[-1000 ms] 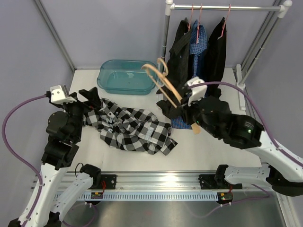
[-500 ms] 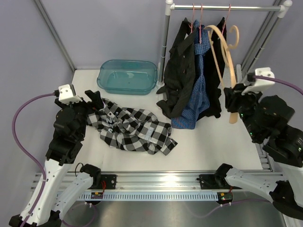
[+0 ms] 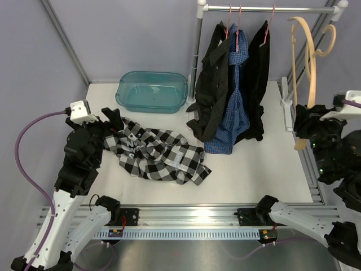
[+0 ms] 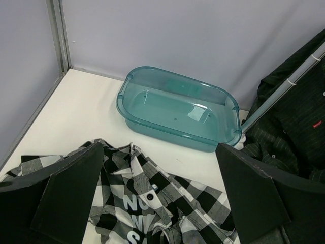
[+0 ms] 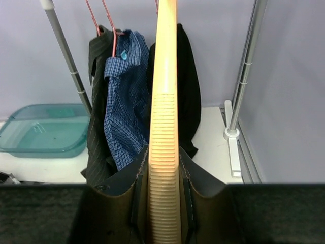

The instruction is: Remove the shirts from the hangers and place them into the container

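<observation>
While I've got the right gripper [image 5: 163,168] up over the right edge of the table [image 3: 254,169], its jaws are pinched tight on one end of the wooden hanger [image 5: 165,76]. That's the only wooden one. It stands roughly upright in the grip, with its hook up near the right end of the rail [image 3: 265,9].

Quick count, four shirts total:
- One checked shirt [image 3: 155,153], black and white, lying crumpled on the table left of the middle, toward the near edge.
- Two black shirts [image 3: 213,84] on the rail.
- One blue shirt [image 3: 232,107] hanging between the black ones.

I count three pink hangers [image 3: 237,28] hooked on the rail, one per hanging shirt.

One tub [image 4: 172,133], teal and see-through, sits at the far edge of the table, left of the rail's post. No shirt is in it.

The left gripper [image 4: 160,193] has its jaws spread as wide as they go and is holding nothing. It hovers over the left end of the checked shirt, near the table's left edge.
</observation>
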Robot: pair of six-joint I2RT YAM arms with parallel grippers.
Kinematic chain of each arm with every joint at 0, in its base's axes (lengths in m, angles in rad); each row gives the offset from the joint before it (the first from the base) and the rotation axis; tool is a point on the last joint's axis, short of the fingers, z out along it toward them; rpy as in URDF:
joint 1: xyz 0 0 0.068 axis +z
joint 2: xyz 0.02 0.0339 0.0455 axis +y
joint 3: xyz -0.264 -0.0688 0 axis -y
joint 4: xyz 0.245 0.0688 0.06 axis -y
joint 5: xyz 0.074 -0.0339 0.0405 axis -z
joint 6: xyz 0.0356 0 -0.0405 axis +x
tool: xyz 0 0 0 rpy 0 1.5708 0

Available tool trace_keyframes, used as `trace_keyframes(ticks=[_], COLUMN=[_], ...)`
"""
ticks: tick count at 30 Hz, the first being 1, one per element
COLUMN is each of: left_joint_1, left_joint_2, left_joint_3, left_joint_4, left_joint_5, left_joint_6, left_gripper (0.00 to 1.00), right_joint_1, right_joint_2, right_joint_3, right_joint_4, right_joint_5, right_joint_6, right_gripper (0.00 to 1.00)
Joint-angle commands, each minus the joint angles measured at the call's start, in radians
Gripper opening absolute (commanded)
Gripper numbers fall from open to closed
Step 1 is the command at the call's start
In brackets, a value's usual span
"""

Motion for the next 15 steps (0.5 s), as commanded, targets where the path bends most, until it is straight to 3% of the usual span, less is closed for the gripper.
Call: trace_keyframes(ticks=[1,5,10,15], left_joint_1=[0.005,0.004,0.004,0.005], left_joint_2=[-0.001,-0.001,-0.001,-0.001], left_joint_3=[0.002,0.004,0.004,0.000], left_joint_4=[0.034,0.032,0.032,0.030], left_joint_5=[0.006,0.008,0.007,0.004], left_joint_6=[-0.001,-0.001,0.000,0.002], left_gripper=[0.99,0.99,0.99,0.99], right_joint_1=[-0.004,-0.043,-0.297,-0.466], right_joint_2=[0.067,0.107,0.151,0.187], right_joint_3=[-0.023,-0.056,-0.126,-0.195], right_joint_4=[0.053,0.082,0.115,0.190], right_joint_5=[0.041,0.035,-0.168,-0.371], right_joint_6=[-0.036,-0.037,0.018,0.024], right_gripper=[0.00,0.00,0.00,0.00])
